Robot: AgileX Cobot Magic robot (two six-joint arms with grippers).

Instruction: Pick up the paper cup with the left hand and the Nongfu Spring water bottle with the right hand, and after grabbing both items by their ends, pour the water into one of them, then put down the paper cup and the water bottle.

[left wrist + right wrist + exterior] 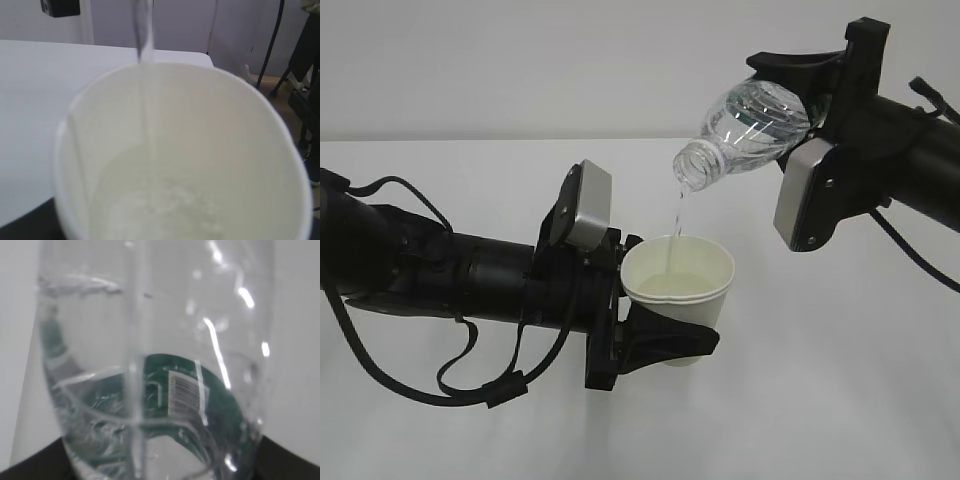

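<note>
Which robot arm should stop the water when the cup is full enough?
The right one, probably. Its jaws hold the tilted water bottle, and the water streams from its mouth into the paper cup. Tipping the bottle upright would stop it. The left arm only holds the cup underneath.

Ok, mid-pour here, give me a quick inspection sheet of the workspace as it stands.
Surface: white table, no spill seen.
Paper cup: upright, held off the table, partly filled.
Water bottle: tilted mouth-down above the cup, uncapped.
Water: thin stream falling from the bottle mouth into the cup.
Clutter: nothing seen on the table.
Left gripper: closed around the cup's lower body.
Right gripper: clamped on the bottle's base end.
Cables: black loops hanging under the left arm, close over the table; one cable under the right arm.
Surroundings: plain wall behind; the left wrist view shows floor and dark stand legs past the table edge.
</note>
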